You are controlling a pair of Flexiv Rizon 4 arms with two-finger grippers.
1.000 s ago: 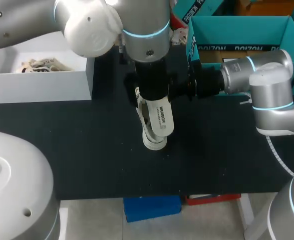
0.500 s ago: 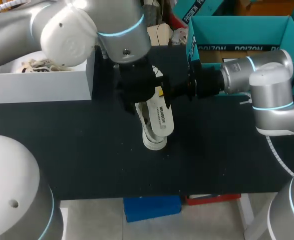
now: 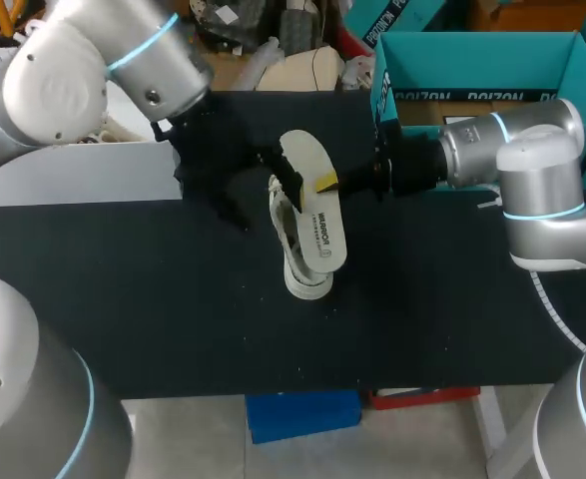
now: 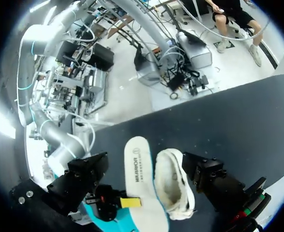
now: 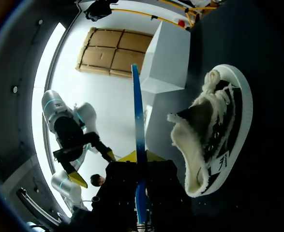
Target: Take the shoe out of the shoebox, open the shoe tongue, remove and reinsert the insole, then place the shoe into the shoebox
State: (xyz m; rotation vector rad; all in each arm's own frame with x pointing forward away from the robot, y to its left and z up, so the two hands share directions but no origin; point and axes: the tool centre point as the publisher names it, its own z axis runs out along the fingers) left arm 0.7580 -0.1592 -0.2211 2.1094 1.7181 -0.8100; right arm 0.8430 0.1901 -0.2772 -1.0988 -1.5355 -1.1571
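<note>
Left arm (image 3: 103, 70) withdrawn toward white box (image 3: 83, 175); shoe (image 3: 312, 249) uncovered mid-table (image 3: 173, 319), open room all around. Right gripper (image 3: 322, 183) pinches insole (image 3: 302, 160). Left gripper (image 3: 218, 175) open.

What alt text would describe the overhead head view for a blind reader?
The right gripper holds a long white insole in its fingers just above a white lace-up shoe lying on the black table. The left arm stands over a white cardboard shoebox.

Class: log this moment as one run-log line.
right pincer: holds flat white insole | left pincer: open | white lace-up shoe: on black table
</note>
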